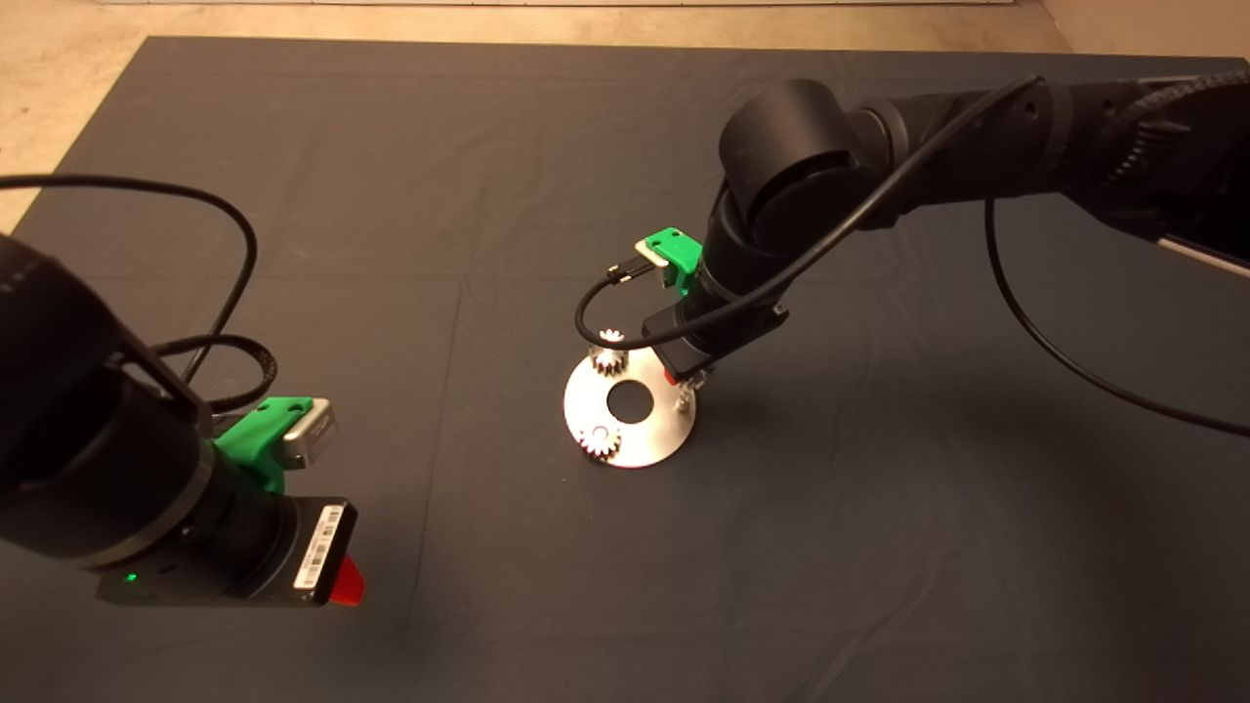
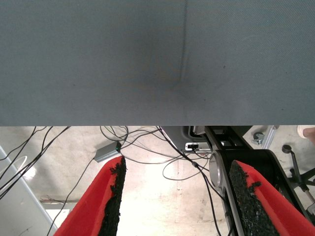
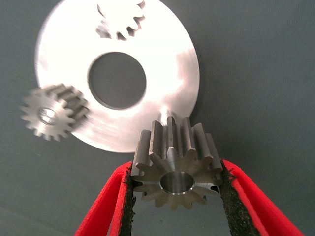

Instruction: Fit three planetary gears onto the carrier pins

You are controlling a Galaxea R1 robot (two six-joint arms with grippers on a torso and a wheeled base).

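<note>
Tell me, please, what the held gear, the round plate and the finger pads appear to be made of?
Held gear: apparently machined steel, grey with bright glints.
Round plate: likely brushed metal, strongly reflective.
Pads on the right gripper fingers: black, coarse, probably rubber or foam.

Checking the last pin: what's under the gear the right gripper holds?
Under the held gear shows only the plate's edge; the third pin shows just beyond the gear. The right gripper clamps the gear.

Third carrier pin partly hidden behind held gear, far gear cut off — glare-washed, right claw mostly hidden.
</note>
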